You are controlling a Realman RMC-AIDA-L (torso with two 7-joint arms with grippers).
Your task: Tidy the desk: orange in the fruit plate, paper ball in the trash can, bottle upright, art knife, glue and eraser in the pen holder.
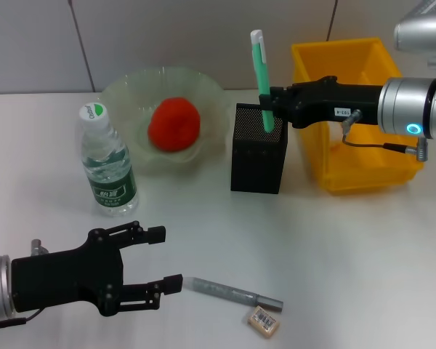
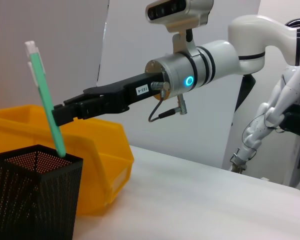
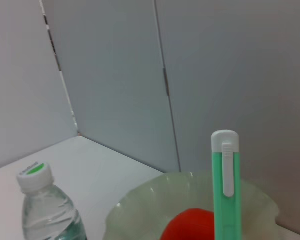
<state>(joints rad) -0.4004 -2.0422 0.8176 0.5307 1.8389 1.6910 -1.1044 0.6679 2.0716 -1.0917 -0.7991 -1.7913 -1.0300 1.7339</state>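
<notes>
Right hand [image 1: 266, 102] is clamped on the green art knife [image 1: 261, 76], which stands nearly upright with its lower end just over the pen holder's mouth. In the left wrist view the same knife [image 2: 45, 100] leans a little over the black mesh cup [image 2: 35, 195], and the black fingers [image 2: 77, 111] of the right hand press on its shaft just above the rim. The trash can [image 1: 356, 116] stands just beside the pen holder, behind the right arm.

The orange [image 1: 174, 123] lies in the fruit plate [image 1: 123, 91], at the far side of the white surface [image 1: 334, 247]. The bottle [image 1: 107, 163] stands upright near the plate, with its white cap on top.

Left hand [image 1: 158, 258] hovers low over the near part of the surface, its fingers apart and holding nothing. Just beside its fingertips lies the glue [image 1: 232, 292], a grey stick flat on the surface. The eraser [image 1: 264, 321] lies near the end of the stick, apart from it.
</notes>
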